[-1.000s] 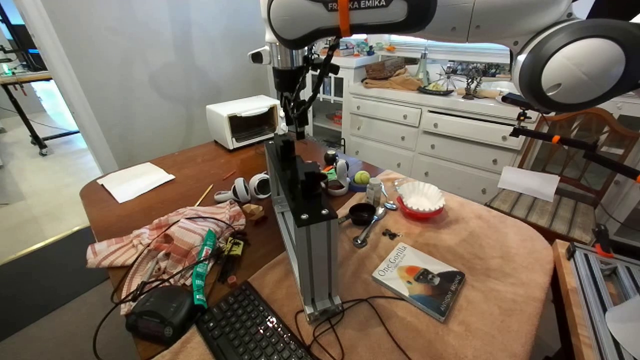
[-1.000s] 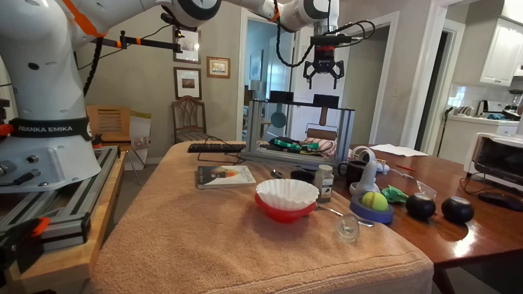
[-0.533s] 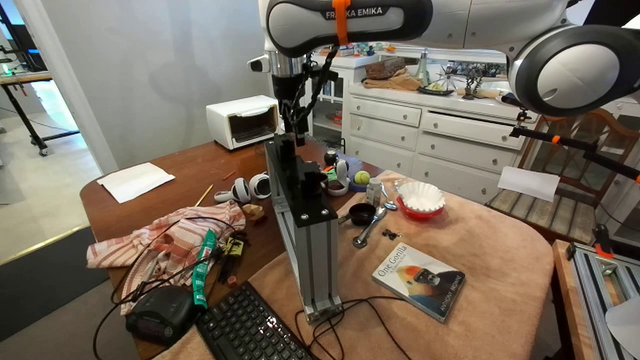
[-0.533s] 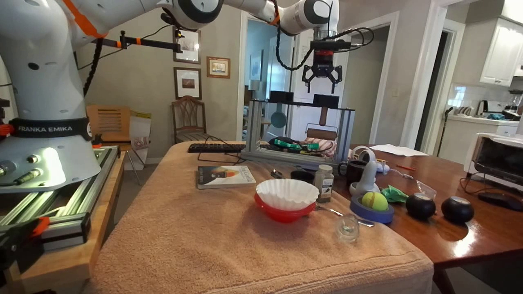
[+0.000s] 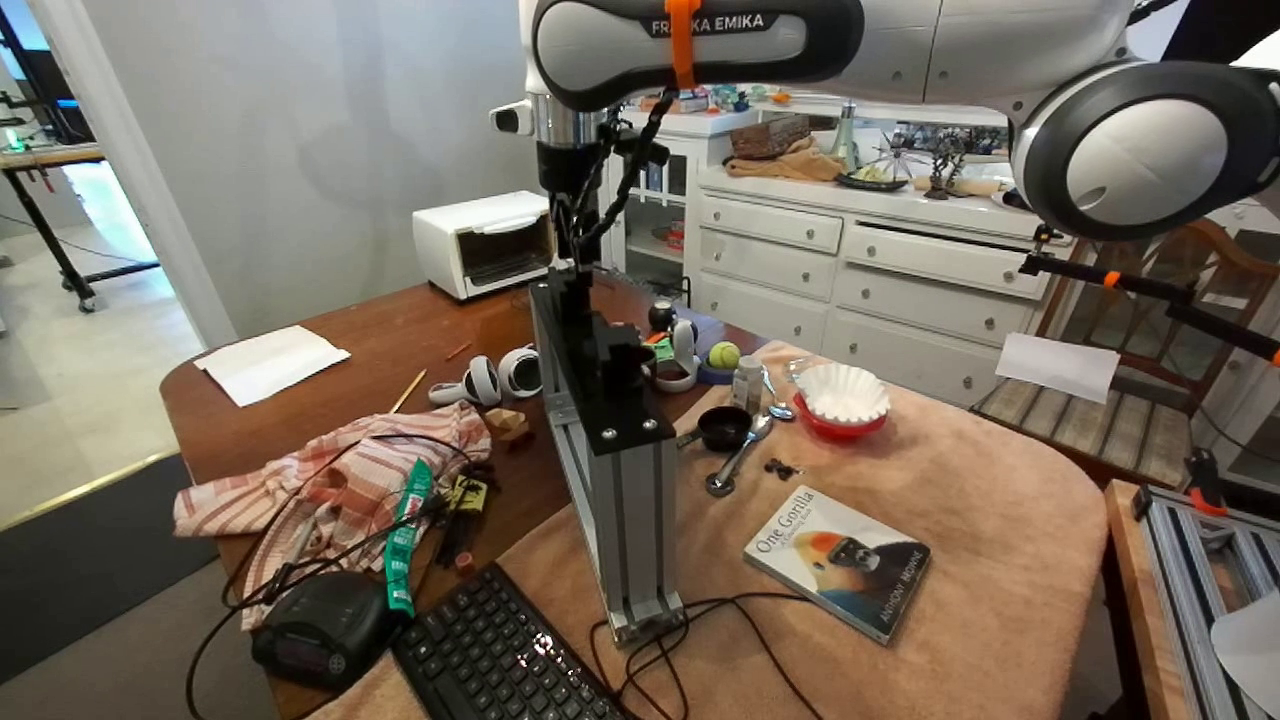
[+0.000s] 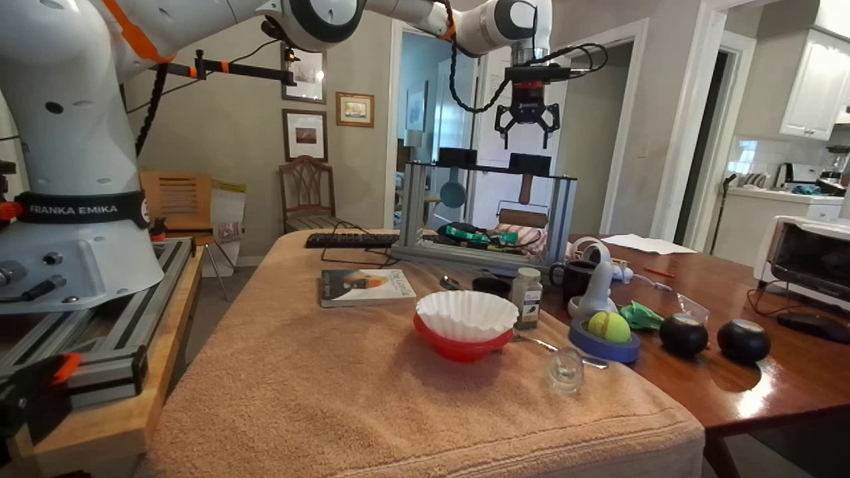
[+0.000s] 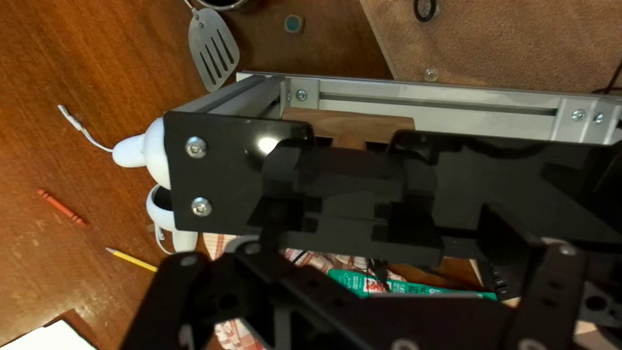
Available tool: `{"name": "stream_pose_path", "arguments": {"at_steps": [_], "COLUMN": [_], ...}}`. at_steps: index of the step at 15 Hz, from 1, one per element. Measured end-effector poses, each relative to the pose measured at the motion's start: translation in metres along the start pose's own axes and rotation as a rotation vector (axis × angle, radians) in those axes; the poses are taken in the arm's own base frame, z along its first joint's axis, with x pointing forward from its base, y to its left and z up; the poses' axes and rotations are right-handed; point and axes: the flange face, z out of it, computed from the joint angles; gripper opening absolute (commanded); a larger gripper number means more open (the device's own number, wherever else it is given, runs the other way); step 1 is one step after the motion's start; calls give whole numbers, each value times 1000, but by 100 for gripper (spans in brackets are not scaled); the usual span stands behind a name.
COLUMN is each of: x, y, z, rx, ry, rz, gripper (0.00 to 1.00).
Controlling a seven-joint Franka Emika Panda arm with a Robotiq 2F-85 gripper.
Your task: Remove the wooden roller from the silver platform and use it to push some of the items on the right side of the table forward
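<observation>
Judging by how things lie, nothing is done yet: the wooden roller (image 6: 522,218) hangs beneath the top of the silver platform (image 5: 640,520), the tool (image 6: 526,143) hovers above that platform, jaws apart and empty, and gripping, removing and pushing all remain.

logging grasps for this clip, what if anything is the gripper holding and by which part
Nothing is held: the fingers stand open above the silver platform, where the wooden roller hangs.
</observation>
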Motion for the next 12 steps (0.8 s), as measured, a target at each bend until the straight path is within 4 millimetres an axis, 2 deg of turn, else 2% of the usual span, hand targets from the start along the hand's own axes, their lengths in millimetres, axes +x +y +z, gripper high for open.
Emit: {"name": "stream_pose_path", "arguments": {"at_steps": [3, 8, 12], "x": [0, -1, -2], "y": [10, 10, 9], "z": [-3, -2, 9], "rx": [-56, -55, -35], "ry": [36, 34, 10], "rz": [58, 58, 32], "gripper": [100, 100, 100]}}
